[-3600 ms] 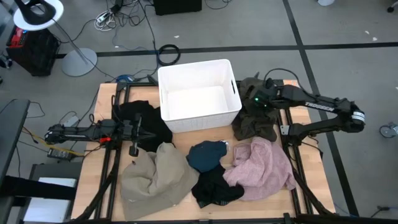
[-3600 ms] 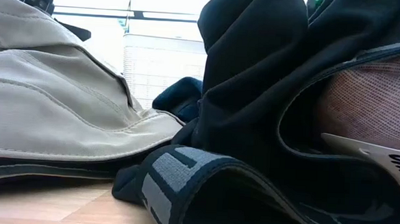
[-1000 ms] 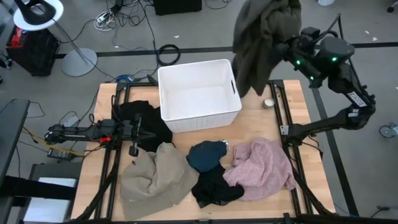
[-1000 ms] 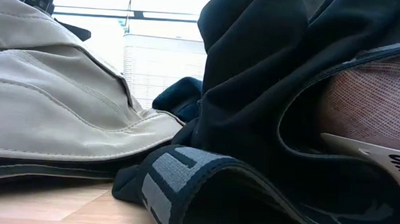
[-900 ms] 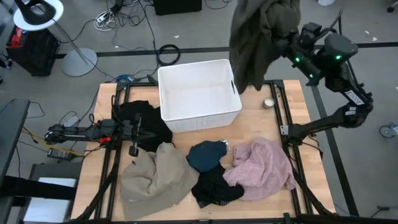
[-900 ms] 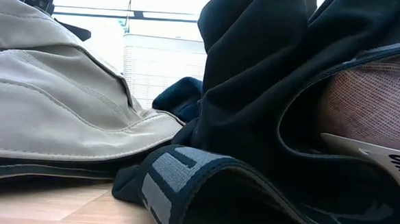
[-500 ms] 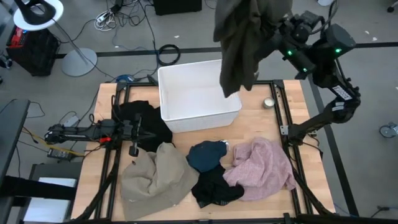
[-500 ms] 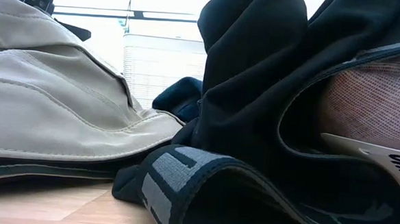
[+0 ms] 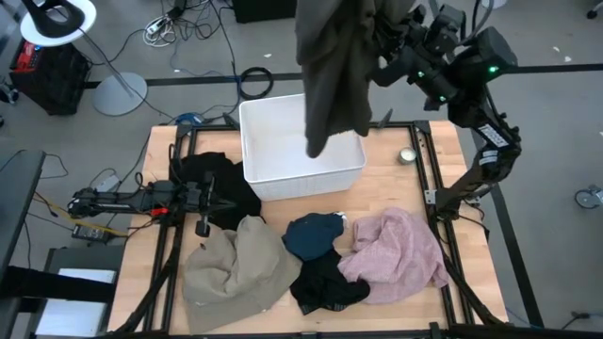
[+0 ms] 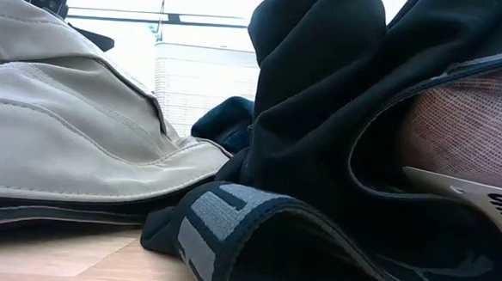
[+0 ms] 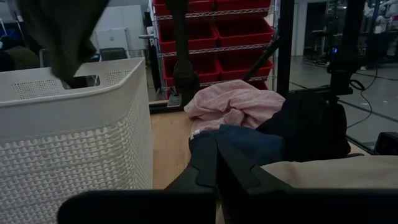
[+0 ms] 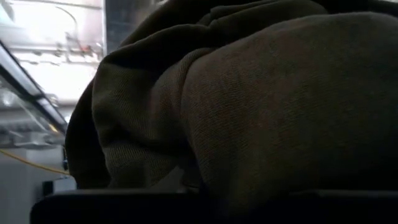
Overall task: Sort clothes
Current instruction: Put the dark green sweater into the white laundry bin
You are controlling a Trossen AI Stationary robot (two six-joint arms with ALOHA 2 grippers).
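Sorting looks barely begun — the white bin (image 9: 301, 141) appears to hold nothing yet, and no garment has been placed. The right gripper (image 9: 388, 38) is raised high over the far side of the table, clenched on the olive-green garment (image 9: 334, 66), which hangs in long limp folds, its lower end dangling over the bin's opening. Five pieces remain on the table: one black garment (image 9: 219, 184) at the left beside the bin, the beige one (image 9: 236, 273), the teal-blue one (image 9: 316, 235), a second black one (image 9: 325, 282) and the pink one (image 9: 396, 254) along the near edge. The left gripper (image 9: 203, 226) rests low at the left, by the black garment — its fingers seem closed on nothing
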